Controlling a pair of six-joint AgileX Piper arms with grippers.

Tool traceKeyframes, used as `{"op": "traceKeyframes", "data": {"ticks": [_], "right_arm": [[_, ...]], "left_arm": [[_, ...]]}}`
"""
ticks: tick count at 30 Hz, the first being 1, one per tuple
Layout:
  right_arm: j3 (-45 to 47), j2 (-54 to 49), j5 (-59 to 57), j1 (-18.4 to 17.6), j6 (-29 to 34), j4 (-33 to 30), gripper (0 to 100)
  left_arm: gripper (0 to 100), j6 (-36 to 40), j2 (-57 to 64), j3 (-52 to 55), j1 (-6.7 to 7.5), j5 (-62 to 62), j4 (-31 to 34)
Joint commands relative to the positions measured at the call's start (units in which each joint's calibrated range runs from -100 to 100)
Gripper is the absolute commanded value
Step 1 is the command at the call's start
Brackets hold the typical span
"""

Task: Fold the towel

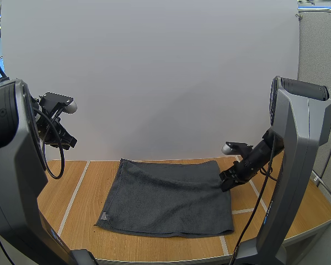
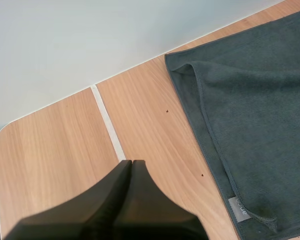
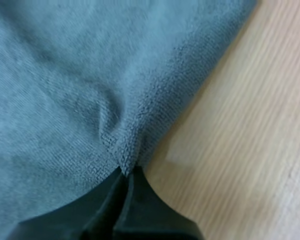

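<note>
Wide open at the left of the table (image 1: 71,193): bare wood all the way across to the towel (image 1: 165,193), left claw (image 2: 131,162) closed and hanging high above it. Tighter on the right, with the right claw (image 1: 227,181) pinching the towel's edge. Narrow bare strip along the near edge; white wall (image 1: 154,83) close behind.
</note>
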State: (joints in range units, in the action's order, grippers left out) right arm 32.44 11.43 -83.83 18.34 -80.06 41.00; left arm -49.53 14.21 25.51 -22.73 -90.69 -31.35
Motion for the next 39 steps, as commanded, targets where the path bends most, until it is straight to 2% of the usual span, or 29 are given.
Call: {"op": "traceKeyframes", "data": {"ticks": [1,2,4,5,6,7,14,17,18,20,21,22,23,33,37,39], "right_arm": [[-3.38,-1.24,-9.16,0.30,1.86,2.04,11],[-3.56,-1.24,-9.97,0.30,1.95,2.19,19],[-4.02,-1.24,-12.20,0.30,2.31,2.19,45],[-4.17,-1.37,-12.70,0.30,2.84,1.95,76],[-4.17,-1.56,-12.70,0.30,2.94,1.83,90],[-4.17,-1.81,-12.70,0.30,2.94,1.46,100],[-4.17,-8.14,-13.71,0.30,4.13,0.37,100],[-4.17,-14.83,-16.17,0.23,4.26,3.79,100],[-3.92,-15.73,-16.17,0.14,4.35,4.47,94],[-2.44,-17.94,-16.17,-0.26,4.66,4.89,70],[-1.43,-18.84,-16.17,-0.55,4.66,5.06,49],[0.76,-19.97,-16.17,-1.32,4.19,5.06,15],[2.14,-20.30,-16.17,-1.82,3.97,5.06,0],[13.61,-20.40,-16.17,-6.37,2.89,0.98,0],[17.24,-20.40,-16.17,-6.45,2.89,-2.88,0],[19.13,-20.40,-12.69,-6.45,2.89,-4.87,0]], "left_arm": [[0,-0.77,0.20,-0.56,-0.13,0.11,-1.22],[0,-1.34,0.20,-0.56,-0.13,0.58,-1.22],[0,-1.82,0.20,-0.56,-0.13,1.52,-1.22],[0,-2.23,0.20,-0.56,-0.13,1.96,-0.97],[0,-2.68,0.20,-0.56,-0.13,2.31,-0.97],[0,-3.00,0.20,-0.56,-0.13,2.98,-0.75],[0,-4.65,0.20,-0.56,-0.13,6.05,0.03],[0,-5.39,0.20,-0.56,-0.13,7.67,-1.02],[0,-5.74,0.20,-0.56,-0.13,7.67,-1.44],[0,-6.12,0.16,-0.56,-0.13,7.67,-2.60],[0,-6.20,-0.12,-0.56,-0.13,7.67,-3.14],[0,-6.37,-0.38,-0.56,-0.13,7.67,-3.70],[0,-6.48,-0.88,-0.56,-0.06,7.30,-4.23],[0,-7.34,-5.24,-0.56,0.21,7.46,-7.83],[0,-7.23,-6.84,-2.40,2.19,7.46,-7.83],[0,-6.35,-8.02,-3.81,3.48,7.81,-7.45]]}}
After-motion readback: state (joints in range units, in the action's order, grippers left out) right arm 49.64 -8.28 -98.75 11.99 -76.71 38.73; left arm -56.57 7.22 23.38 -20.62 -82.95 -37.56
